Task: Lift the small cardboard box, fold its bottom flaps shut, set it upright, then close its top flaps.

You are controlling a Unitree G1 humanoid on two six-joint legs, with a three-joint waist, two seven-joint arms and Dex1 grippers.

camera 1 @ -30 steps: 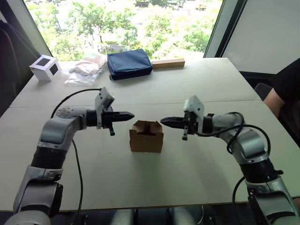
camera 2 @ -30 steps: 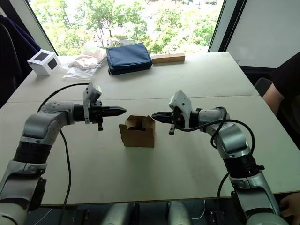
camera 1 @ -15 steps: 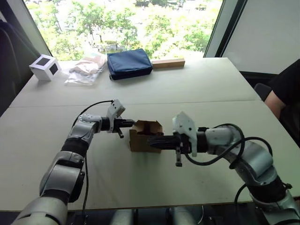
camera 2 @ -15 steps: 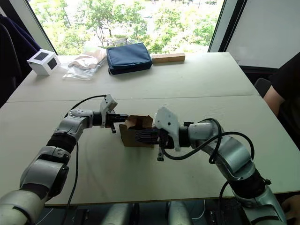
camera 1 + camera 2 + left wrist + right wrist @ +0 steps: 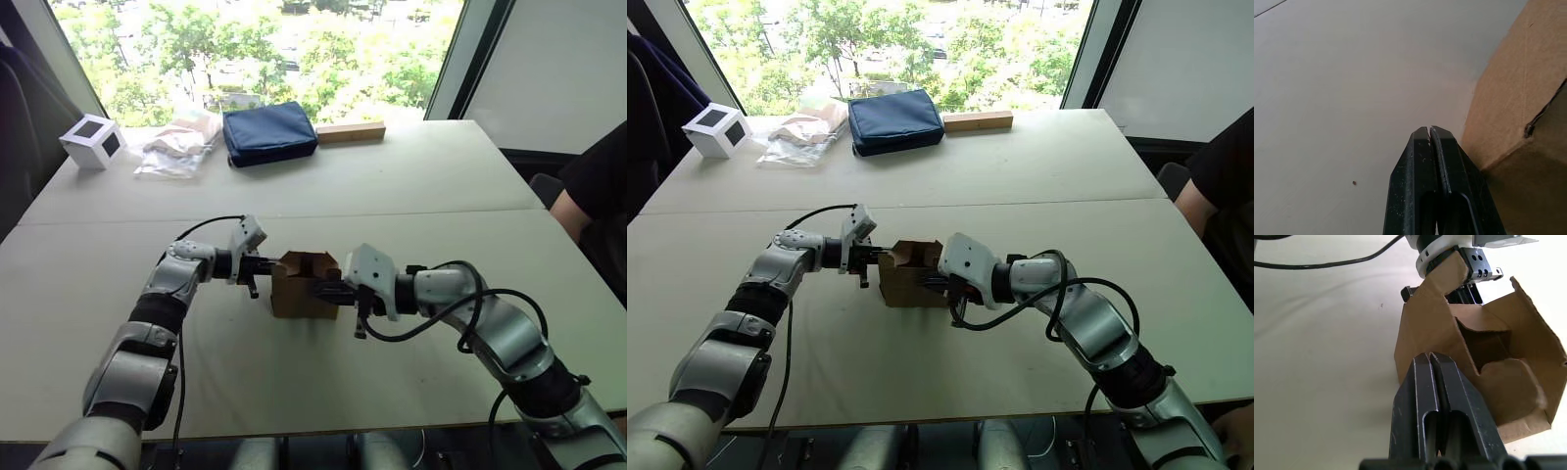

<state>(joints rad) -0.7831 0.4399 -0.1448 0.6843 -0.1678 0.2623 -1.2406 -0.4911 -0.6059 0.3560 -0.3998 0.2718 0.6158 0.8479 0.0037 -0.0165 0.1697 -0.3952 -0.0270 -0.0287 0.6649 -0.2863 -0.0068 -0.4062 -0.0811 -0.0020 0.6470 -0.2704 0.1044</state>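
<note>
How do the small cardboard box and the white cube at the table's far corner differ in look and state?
The small cardboard box is plain brown; the white cube carries black squares on its faces. The box stands open-topped with flaps raised, while the cube is closed on every visible side. The box sits between the left gripper and right gripper, both shut; the cube stands far from either. Both rest on the table.

pale table point(image 5: 411, 176), sunlit window point(image 5: 265, 49), trees

Both arms are extended fwd and bent inward, tips aimed at each other. L gripper point(image 5: 268, 262) is held level, fingers point(image 5: 1430, 147) pressed together. R gripper point(image 5: 323, 289) is held higher, fingers point(image 5: 1432, 367) likewise pressed together.
</note>
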